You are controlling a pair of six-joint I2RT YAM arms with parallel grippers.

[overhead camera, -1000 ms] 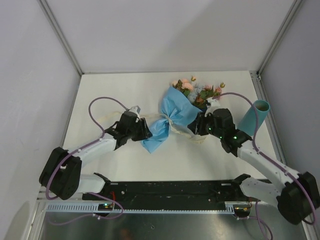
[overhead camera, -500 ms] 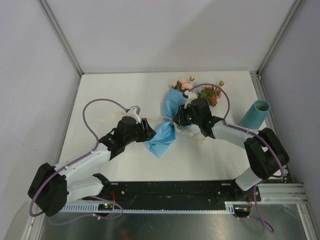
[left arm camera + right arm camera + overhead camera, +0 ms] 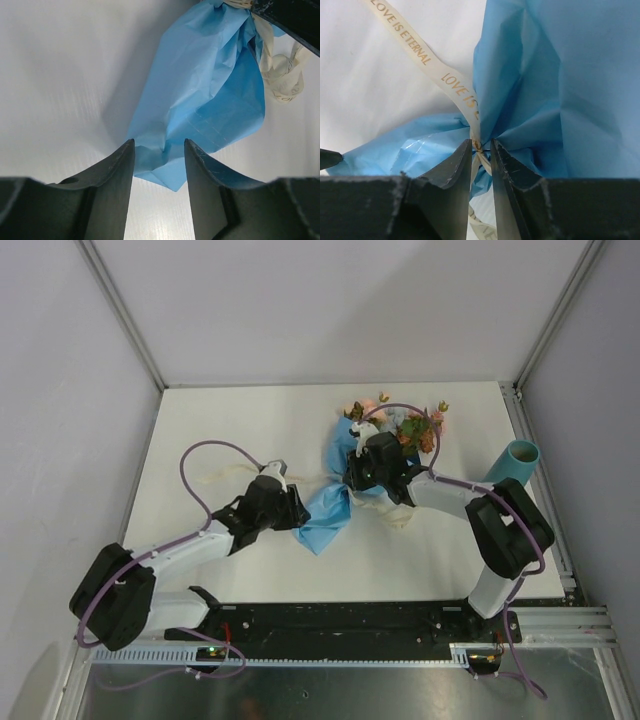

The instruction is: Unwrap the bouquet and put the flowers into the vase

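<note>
Right gripper (image 3: pixel 481 144) fingers nearly closed, pinching cream ribbon (image 3: pixel 410 44) at bouquet (image 3: pixel 328 512) knot. Left gripper (image 3: pixel 159 146) fingers apart, straddling blue paper (image 3: pixel 200 95) tail, not clamping it.

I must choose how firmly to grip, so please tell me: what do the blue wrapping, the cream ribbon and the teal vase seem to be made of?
The wrapping: thin paper, slightly glossy; it keeps sharp creases. The ribbon: probably satin-like fabric, smooth, with printed gold letters. The vase: smooth matte rigid tube, plastic or card; too small to tell.
</note>
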